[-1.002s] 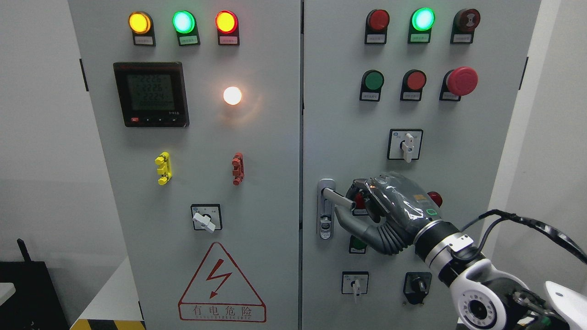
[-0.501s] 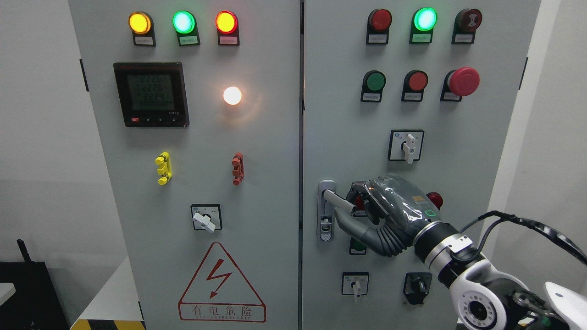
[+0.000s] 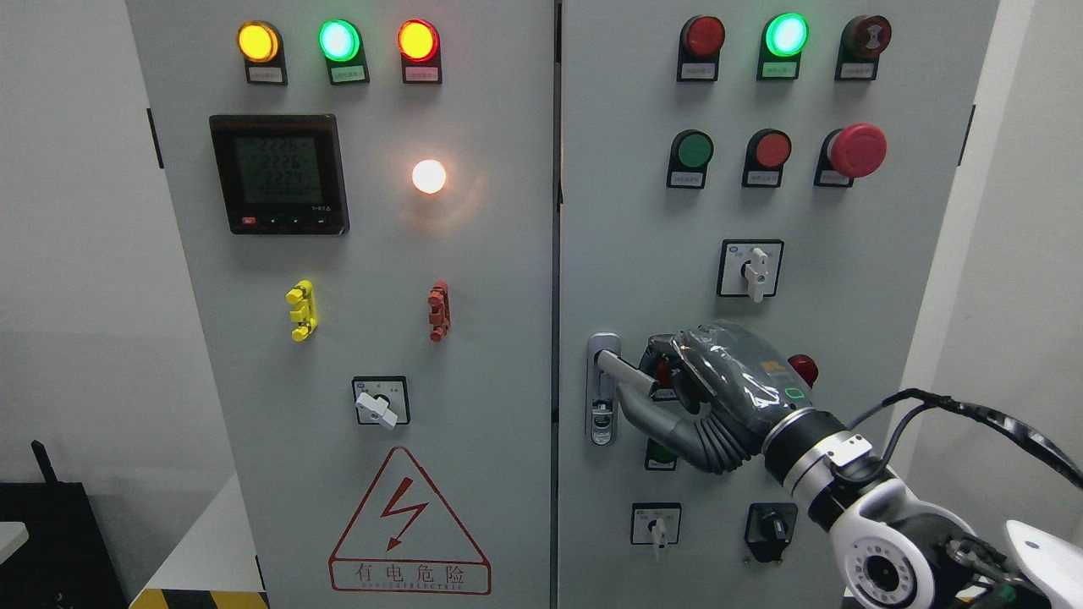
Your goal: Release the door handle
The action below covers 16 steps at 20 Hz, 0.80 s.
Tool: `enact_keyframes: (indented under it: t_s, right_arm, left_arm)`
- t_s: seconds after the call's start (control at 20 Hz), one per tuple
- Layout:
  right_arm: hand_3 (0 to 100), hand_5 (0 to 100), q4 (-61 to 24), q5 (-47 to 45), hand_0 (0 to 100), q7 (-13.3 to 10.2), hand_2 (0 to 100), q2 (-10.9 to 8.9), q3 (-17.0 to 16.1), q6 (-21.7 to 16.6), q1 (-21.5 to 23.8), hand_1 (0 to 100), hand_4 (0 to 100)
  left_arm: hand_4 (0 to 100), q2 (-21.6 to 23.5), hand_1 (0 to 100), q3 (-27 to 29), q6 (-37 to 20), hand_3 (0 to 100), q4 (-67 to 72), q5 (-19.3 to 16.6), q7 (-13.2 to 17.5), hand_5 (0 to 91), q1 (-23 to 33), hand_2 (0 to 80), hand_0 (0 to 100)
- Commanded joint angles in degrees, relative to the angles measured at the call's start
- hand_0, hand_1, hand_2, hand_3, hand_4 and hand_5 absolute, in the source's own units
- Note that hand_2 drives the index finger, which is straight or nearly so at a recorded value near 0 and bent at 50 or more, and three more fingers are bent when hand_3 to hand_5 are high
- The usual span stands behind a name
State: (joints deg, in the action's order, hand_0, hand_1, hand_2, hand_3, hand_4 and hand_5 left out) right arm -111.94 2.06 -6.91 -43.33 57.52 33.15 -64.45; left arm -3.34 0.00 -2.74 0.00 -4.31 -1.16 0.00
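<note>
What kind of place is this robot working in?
Probably an industrial or electrical training room: it faces a grey electrical control cabinet with indicator lamps, a digital meter and a high-voltage warning triangle. Its right hand grips the door handle.

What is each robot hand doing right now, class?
Left hand: not in view.
Right hand: fingers curled around the door handle, gripping it.

Left door: digital meter (image 3: 279, 174) under yellow, green, red lamps; white lamp (image 3: 429, 176) lit; warning triangle (image 3: 409, 524) below. Red mushroom button (image 3: 856, 150) upper right.
</note>
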Motion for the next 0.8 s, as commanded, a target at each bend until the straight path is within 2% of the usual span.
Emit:
enact_keyframes:
  t_s: [0.0,0.75]
  right_arm:
    - [100,100,-0.12,0.05,54,-0.29,58,0.00,-0.04,-0.02,-0.07,25,100]
    - [100,100,-0.38,0.05,55,-0.38,62,0.00,-0.22,-0.02,0.81,26,100]
  left_arm:
    - [0,0.00,39,0.09,0.02,0,0.53,0.00,0.02,0.0,-0.18,0.0,12]
    - [0,0.00,39,0.09,0.02,0,0.53,0.00,0.02,0.0,-0.18,0.0,12]
